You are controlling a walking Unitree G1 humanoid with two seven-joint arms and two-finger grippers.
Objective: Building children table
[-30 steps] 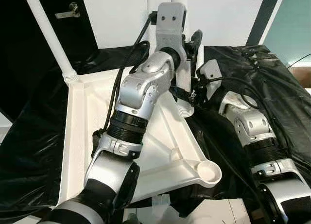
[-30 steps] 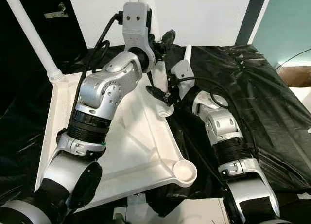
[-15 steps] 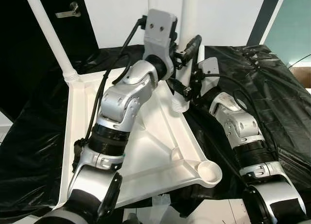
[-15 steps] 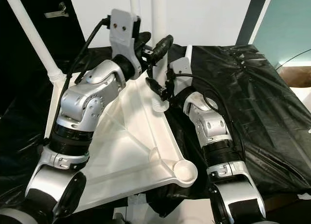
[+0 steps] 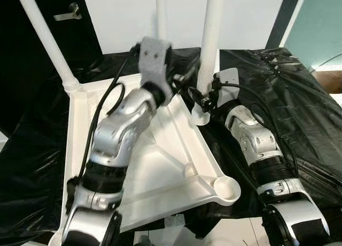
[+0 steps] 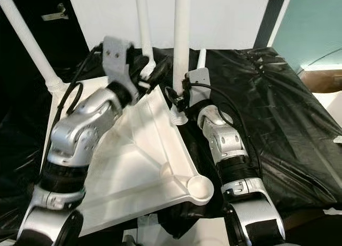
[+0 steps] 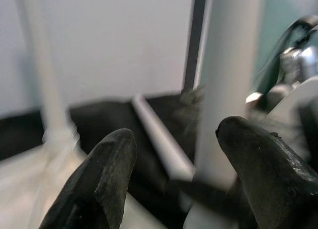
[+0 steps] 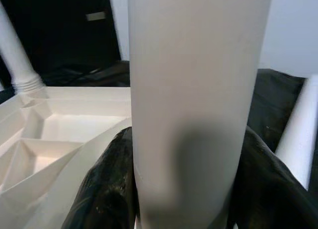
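1. White table top (image 5: 160, 166) lies upside down on black plastic sheet (image 5: 299, 96); two legs stand in corner sockets.
2. Right gripper (image 8: 181, 189) is clamped on near upright leg (image 5: 209, 48), just above its free threaded end.
3. Left gripper (image 7: 174, 179) is beside that leg, jaws apart, holding nothing.

Table top (image 5: 160, 166): plain white.
Table legs (image 5: 211, 38): plain white.
Sheeting (image 5: 299, 96): glossy black.
Arms (image 5: 120, 134): silver with black joints.
Gripper fingers (image 7: 99, 179): black.
Wall, 3 o'clock (image 5: 320, 27): teal.
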